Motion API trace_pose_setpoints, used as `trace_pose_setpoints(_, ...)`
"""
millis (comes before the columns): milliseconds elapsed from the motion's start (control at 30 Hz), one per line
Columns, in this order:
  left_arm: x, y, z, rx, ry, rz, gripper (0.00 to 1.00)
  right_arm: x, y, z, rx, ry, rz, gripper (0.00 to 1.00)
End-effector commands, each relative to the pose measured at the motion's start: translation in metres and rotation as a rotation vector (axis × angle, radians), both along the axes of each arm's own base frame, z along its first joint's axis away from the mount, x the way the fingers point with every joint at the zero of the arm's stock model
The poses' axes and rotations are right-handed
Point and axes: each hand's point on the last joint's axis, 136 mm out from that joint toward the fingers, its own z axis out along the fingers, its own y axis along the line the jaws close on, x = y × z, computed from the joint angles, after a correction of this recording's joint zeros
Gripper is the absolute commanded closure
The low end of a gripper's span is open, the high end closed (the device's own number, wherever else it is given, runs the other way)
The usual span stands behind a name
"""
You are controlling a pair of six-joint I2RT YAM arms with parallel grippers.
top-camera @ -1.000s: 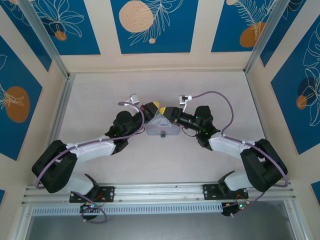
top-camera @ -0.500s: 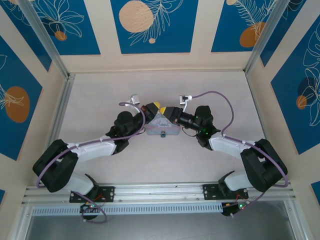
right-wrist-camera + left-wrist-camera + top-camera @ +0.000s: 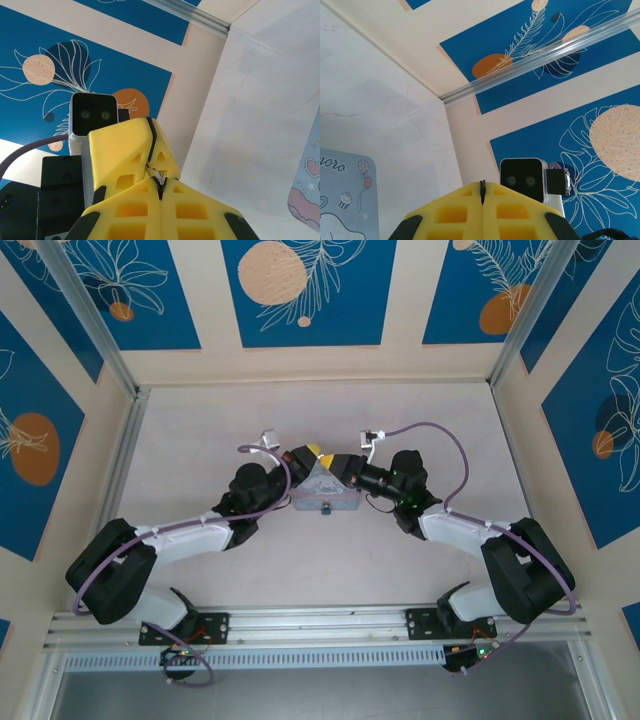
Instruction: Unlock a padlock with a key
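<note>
Pale blue tin [image 3: 312,502] mid-table, both arms meeting over its far side. Left gripper [image 3: 482,189] clenched, with a thin dark sliver in the seam, can't tell what. Right gripper [image 3: 160,189] clenched on the key [image 3: 158,175], tips touching the left's. The padlock [image 3: 325,508] is probably the speck at the tin's near edge, too small to confirm. Pinch the key square and line it up with the keyhole before pushing.

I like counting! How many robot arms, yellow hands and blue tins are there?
Robot arms: 2 (left arm, right arm)
Yellow hands: 2 (left hand, right hand)
Blue tin: 1
Total: 5
</note>
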Motion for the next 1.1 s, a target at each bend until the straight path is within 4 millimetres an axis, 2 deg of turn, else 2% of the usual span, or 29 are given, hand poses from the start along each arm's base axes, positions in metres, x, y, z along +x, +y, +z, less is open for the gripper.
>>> trace_pose_setpoints(0, 0.0, -0.003, 0.025, -0.02, -0.047, 0.004, 1.0, 0.0, -0.004, 0.004, -0.01, -0.018, 0.005, 1.0)
trace_pose_setpoints(200, 0.0, -0.006, 0.039, 0.009, -0.076, -0.007, 1.0, -0.005, -0.007, -0.002, -0.045, -0.013, 0.026, 1.0)
trace_pose_setpoints(333, 0.0, -0.008, 0.038, 0.022, -0.072, -0.012, 1.0, -0.005, -0.01, -0.005, -0.046, -0.006, 0.02, 1.0)
trace_pose_setpoints(433, 0.0, -0.008, 0.037, 0.03, -0.068, -0.013, 0.83, -0.004, -0.012, -0.003, -0.043, -0.007, 0.02, 1.0)
trace_pose_setpoints(500, -0.001, -0.005, 0.034, 0.043, -0.06, -0.006, 0.63, -0.004, -0.014, -0.002, -0.041, -0.006, 0.017, 1.0)
trace_pose_setpoints(600, -0.002, 0.001, 0.03, 0.062, -0.051, 0.003, 0.5, -0.005, -0.018, -0.002, -0.041, -0.003, 0.013, 1.0)
trace_pose_setpoints(767, -0.004, 0.006, 0.023, 0.092, -0.038, -0.001, 0.49, -0.007, -0.023, -0.003, -0.043, 0.0, 0.006, 1.0)
trace_pose_setpoints(1067, -0.005, -0.007, 0.011, 0.091, -0.01, -0.059, 0.53, -0.008, -0.023, 0.002, -0.026, -0.004, 0.009, 1.0)
